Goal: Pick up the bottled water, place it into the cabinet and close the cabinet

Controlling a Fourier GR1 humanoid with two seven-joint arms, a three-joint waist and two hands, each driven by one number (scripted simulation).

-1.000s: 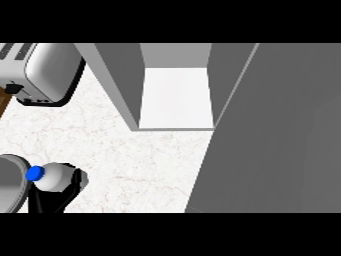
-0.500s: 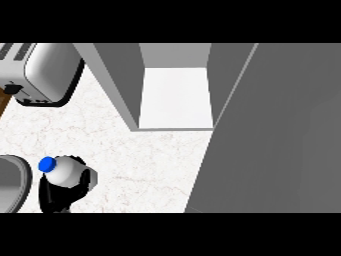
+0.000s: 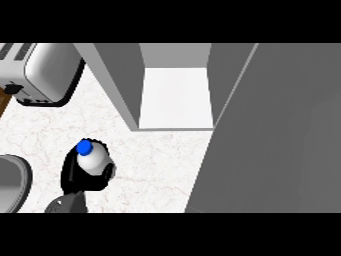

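One left robot hand (image 3: 81, 175) curled round blue-capped bottled water (image 3: 92, 157); cabinet (image 3: 174, 95) open; no readable label.

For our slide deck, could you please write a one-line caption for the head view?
Left hand holds the blue-capped water bottle above the counter, near the open cabinet.

Mostly greys and whites here, with one little pop of blue

The desk (image 3: 158, 150) is white marble with faint veining, and there's a strip of dark brown wood along the left edge. The toaster (image 3: 33, 70) is silvery with a black base and a black knob. The cabinet (image 3: 173, 85) has grey walls and a white inside floor, and its door (image 3: 291, 130) is plain grey. The bottled water (image 3: 92, 157) looks whitish with a bright blue cap, sitting in the black left robot hand (image 3: 81, 175). There's something grey and metallic at the lower left
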